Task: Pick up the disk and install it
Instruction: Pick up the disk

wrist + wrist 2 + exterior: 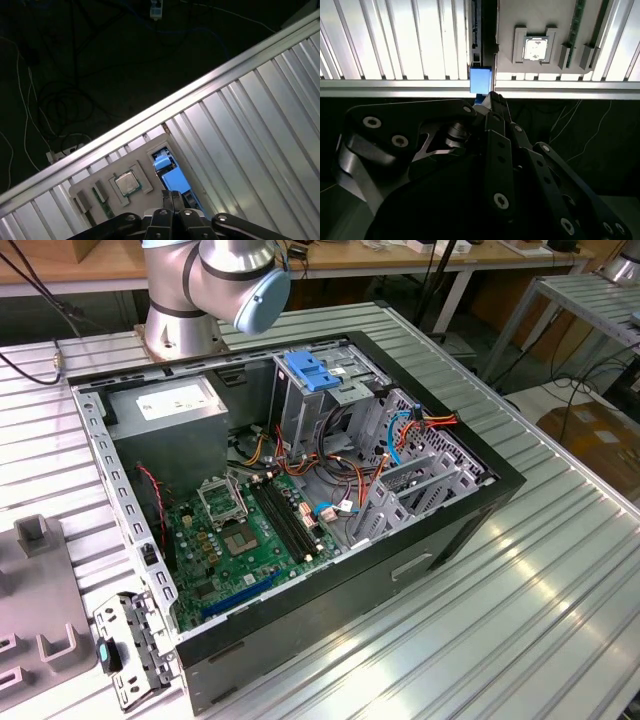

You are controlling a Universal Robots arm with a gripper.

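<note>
Ribbed aluminium tabletop point(240, 130), jaws clenched on nothing, tips just beside blue-edged disk point(171, 178) at grey tray point(145, 162) edge

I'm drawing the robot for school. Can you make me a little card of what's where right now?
computer case: open, lying on the ribbed metal table
inside it: green motherboard, grey power-supply box, blue latch plate
tool: at the table's edge, beside a grey tray
tray holds: a chip
disk: blue end right at the tool's tip; it is not held
</note>
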